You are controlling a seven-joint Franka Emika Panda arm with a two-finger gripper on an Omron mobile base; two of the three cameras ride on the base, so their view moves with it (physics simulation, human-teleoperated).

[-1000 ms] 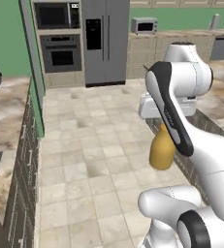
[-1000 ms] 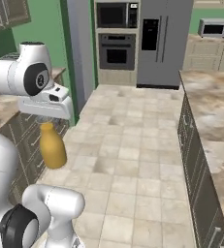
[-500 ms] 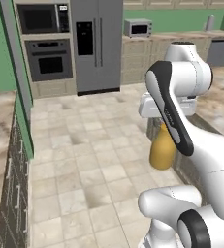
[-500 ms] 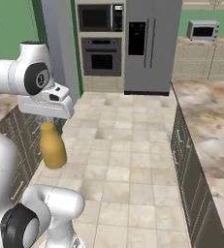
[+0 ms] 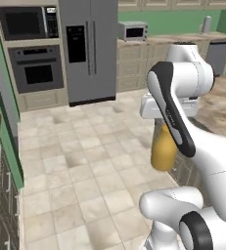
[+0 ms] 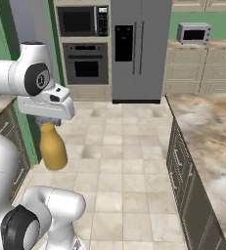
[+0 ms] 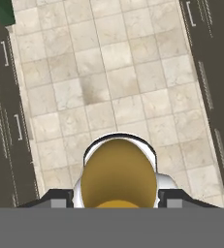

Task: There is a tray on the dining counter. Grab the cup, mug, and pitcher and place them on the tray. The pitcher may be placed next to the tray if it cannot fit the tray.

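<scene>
The pitcher, a yellow-orange bottle shape, hangs upright in the air over the tiled floor, held at its neck. My gripper is shut on it, tucked under the white hand. In the right base view the pitcher hangs below the gripper at the left. Looking down in the hand view, the pitcher sits between the two fingertips of the gripper. The tray, the cup and the mug are out of view.
A marbled counter with dark cabinet fronts runs along the right; I cannot tell if it is the dining counter. Dark cabinets line the left. A fridge, wall ovens and a microwave stand beyond open floor.
The whole scene has slid left and the fridge wall looms closer, so the base has moved. Arm and pitcher keep the same pose against the robot's body.
</scene>
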